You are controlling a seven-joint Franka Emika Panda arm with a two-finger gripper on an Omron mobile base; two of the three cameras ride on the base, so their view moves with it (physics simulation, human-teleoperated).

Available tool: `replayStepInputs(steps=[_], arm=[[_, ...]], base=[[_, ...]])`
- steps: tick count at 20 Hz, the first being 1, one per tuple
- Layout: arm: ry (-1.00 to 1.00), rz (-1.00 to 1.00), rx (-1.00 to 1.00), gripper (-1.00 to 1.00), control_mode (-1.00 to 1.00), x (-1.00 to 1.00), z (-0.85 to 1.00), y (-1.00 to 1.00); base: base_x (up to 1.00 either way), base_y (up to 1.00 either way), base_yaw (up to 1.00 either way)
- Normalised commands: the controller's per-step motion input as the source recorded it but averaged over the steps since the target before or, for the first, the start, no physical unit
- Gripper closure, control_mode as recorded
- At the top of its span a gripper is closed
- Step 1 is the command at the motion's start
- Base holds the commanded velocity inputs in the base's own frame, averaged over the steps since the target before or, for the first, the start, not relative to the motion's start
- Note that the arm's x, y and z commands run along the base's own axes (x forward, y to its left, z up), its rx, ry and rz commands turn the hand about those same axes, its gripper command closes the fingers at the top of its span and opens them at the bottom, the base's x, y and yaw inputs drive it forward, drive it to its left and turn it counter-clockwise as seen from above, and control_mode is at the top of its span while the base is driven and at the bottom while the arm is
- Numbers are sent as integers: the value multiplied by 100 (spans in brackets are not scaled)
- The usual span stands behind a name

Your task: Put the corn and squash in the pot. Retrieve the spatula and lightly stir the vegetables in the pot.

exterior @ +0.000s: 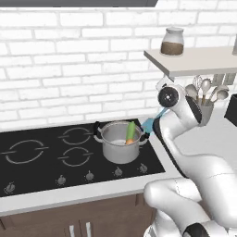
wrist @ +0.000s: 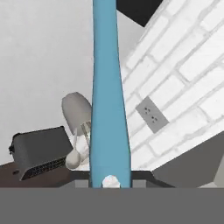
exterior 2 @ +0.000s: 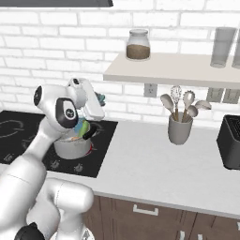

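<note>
The silver pot (exterior: 119, 147) stands on the right front burner of the black cooktop (exterior: 41, 169). A green and an orange vegetable (exterior: 131, 133) lean upright inside it against the right wall. My gripper (wrist: 110, 180) is shut on the light-blue spatula (wrist: 107, 109), whose thin handle runs straight away from the hand. In the left base view the spatula's blade (exterior: 149, 124) hangs just right of the pot's rim, by its right handle, and slants up to the hand. In the right base view my own arm covers part of the pot (exterior 2: 70, 149).
A grey utensil cup (exterior 2: 180, 129) with spoons and a whisk stands on the counter to the right. A dark toaster (exterior 2: 230, 140) sits at the far right. Overhead, a wall shelf (exterior 2: 187, 70) carries a jar (exterior 2: 138, 45). A wall outlet (wrist: 151, 114) is behind the cup.
</note>
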Motion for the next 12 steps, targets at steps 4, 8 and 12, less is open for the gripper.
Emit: replayStepInputs(steps=[4, 8, 12], arm=[[0, 22, -25, 100, -100, 94, 47, 54], [7, 35, -24, 100, -100, 95, -26, 37], [3, 37, -26, 100, -100, 22, -29, 49]], base=[[0, 0, 0], [0, 0, 0], [0, 0, 0]])
